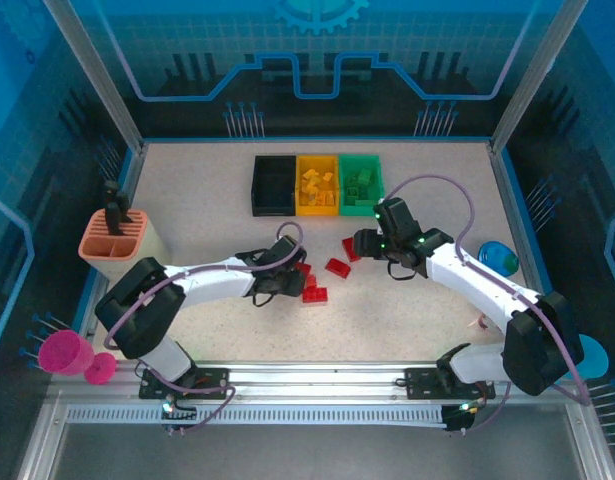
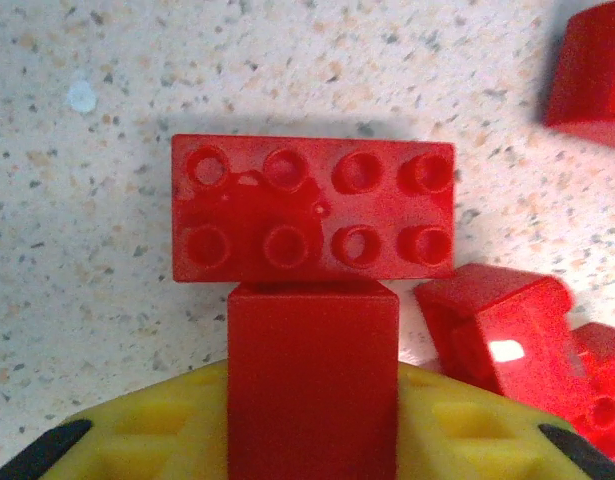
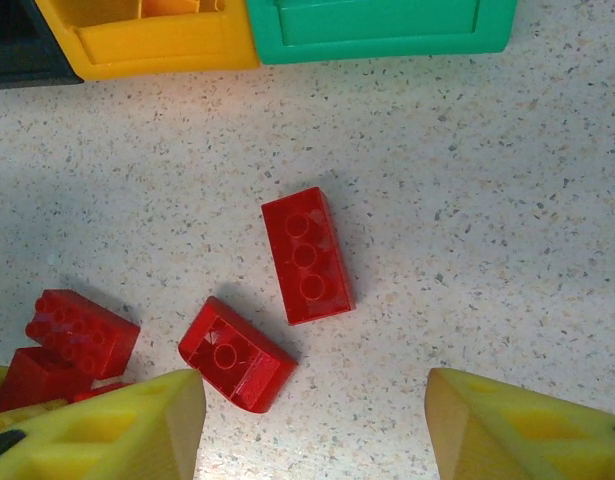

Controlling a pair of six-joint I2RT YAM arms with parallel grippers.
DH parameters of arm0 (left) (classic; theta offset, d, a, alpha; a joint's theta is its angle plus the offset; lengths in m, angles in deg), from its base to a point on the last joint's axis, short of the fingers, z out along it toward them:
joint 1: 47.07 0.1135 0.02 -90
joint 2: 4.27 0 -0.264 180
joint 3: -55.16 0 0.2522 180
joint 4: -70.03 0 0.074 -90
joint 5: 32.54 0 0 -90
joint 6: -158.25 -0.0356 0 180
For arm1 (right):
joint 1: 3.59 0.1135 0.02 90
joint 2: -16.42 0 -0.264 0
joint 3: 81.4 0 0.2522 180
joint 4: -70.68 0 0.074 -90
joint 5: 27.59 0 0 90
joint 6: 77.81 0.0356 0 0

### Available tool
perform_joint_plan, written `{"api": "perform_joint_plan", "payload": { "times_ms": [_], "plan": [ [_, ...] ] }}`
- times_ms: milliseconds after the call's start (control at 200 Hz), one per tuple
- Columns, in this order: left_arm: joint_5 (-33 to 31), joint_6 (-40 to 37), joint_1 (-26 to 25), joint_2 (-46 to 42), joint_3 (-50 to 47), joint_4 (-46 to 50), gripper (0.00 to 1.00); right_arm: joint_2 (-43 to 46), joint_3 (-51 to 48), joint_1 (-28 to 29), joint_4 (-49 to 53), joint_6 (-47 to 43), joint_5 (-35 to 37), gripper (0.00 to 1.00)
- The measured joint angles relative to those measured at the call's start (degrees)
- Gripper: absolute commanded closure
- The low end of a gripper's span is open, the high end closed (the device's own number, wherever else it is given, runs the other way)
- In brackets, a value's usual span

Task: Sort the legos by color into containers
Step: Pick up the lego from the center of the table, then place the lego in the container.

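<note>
My left gripper (image 2: 312, 400) is closing on a small red lego (image 2: 312, 350), which sits between its yellow fingers (image 2: 147, 430). Just beyond it a red eight-stud lego (image 2: 312, 210) lies flat on the table. In the top view this gripper (image 1: 290, 275) hovers over the red cluster (image 1: 314, 294). My right gripper (image 3: 312, 425) stands open above the table, nothing between its fingers. In front of it lie a long red lego (image 3: 307, 255) and a curved red lego (image 3: 237, 355). The black (image 1: 257, 185), yellow (image 1: 318, 211) and green (image 1: 361, 211) containers stand in a row at the back.
More red legos lie to the left (image 3: 82, 330) of the right gripper. The yellow and green containers hold bricks of their own colour. A salmon-pink holder (image 1: 115, 237) stands at the left edge, a pink goblet (image 1: 72, 355) near left, a blue object (image 1: 497, 257) at right.
</note>
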Motion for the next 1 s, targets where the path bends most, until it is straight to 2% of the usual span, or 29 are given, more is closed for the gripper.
{"api": "perform_joint_plan", "payload": {
  "times_ms": [310,565,750,1001],
  "plan": [
    [-1.46,-3.82,1.62,-7.78,5.55,4.39,0.66,0.37,-3.87,-0.04,-2.36,1.29,-0.24,0.40],
    [0.46,-5.70,12.57,-8.61,12.31,3.65,0.67,0.33,-5.33,-0.04,-3.48,2.56,-1.51,0.41],
    [2.67,-5.66,18.75,-1.64,17.53,1.14,0.67,0.31,-6.69,-0.04,-4.94,3.37,-2.45,0.42],
    [4.26,-5.60,23.15,9.86,25.66,-0.59,0.67,-0.70,-8.48,0.00,-5.86,4.28,-3.50,0.42]
  ]
}}
